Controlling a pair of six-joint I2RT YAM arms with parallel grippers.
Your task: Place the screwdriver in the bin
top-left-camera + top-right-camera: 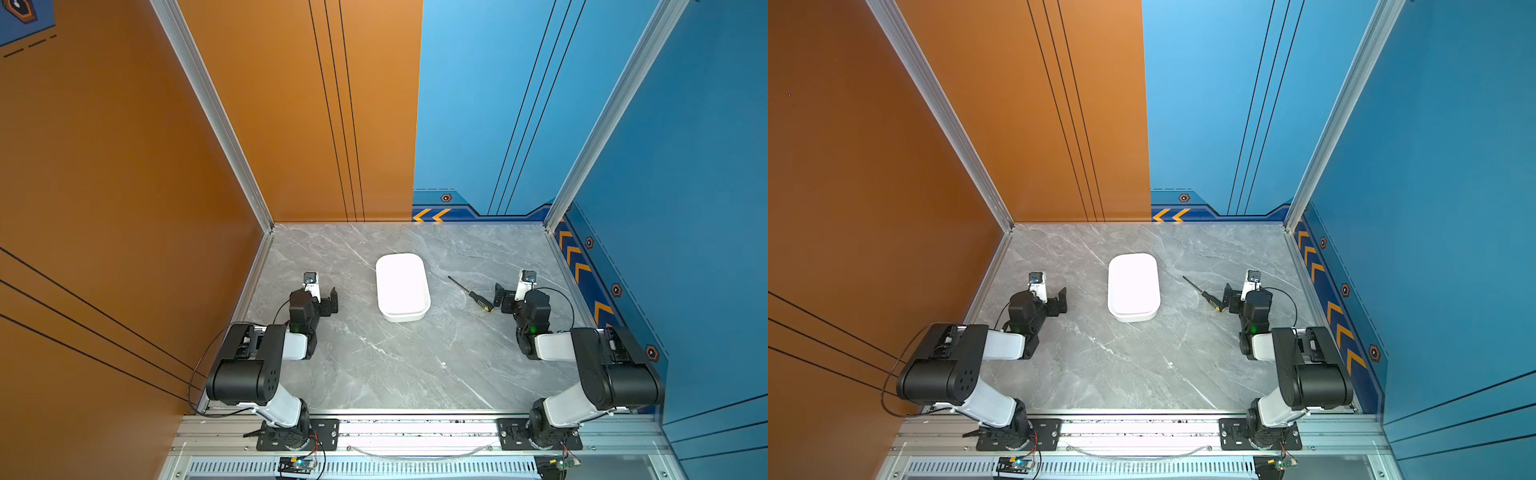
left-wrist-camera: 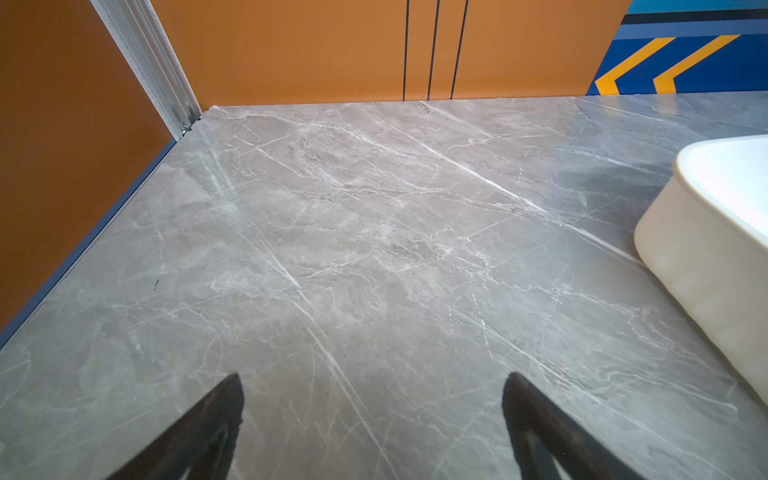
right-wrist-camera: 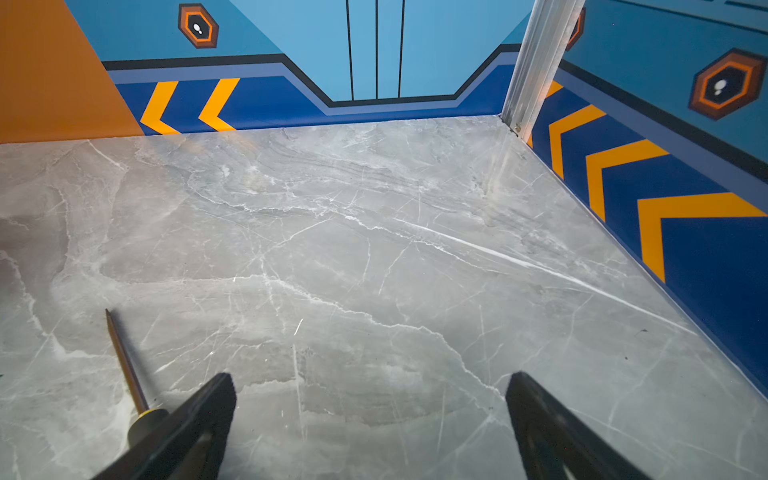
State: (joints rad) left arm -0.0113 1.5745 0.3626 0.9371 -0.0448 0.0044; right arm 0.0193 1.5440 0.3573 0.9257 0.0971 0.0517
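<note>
The right hand (image 3: pixel 371 376) is seen spread wide, with nothing held between its dark fingers (image 3: pixel 199 419); only bare worktop (image 3: pixel 374 257) is shown in the gap. The screwdriver (image 3: pixel 129 374) is laid flat just beside one finger, outside the gap; whether it is touched cannot be told. The left hand (image 2: pixel 376 376) is likewise spread, with nothing gripped.

In both top views the screwdriver (image 1: pixel 473 296) is found right of centre, its shaft pointed to the upper left and its yellow-capped handle nearest the right hand. It lies on the worktop between that hand and the bin (image 1: pixel 402 316). The white bin is stood at centre, with open worktop left all around it up to the walls (image 1: pixel 124 208).

Of the wrist views, the bin (image 2: pixel 706 266) is caught only by the left one, the screwdriver only by the right.
</note>
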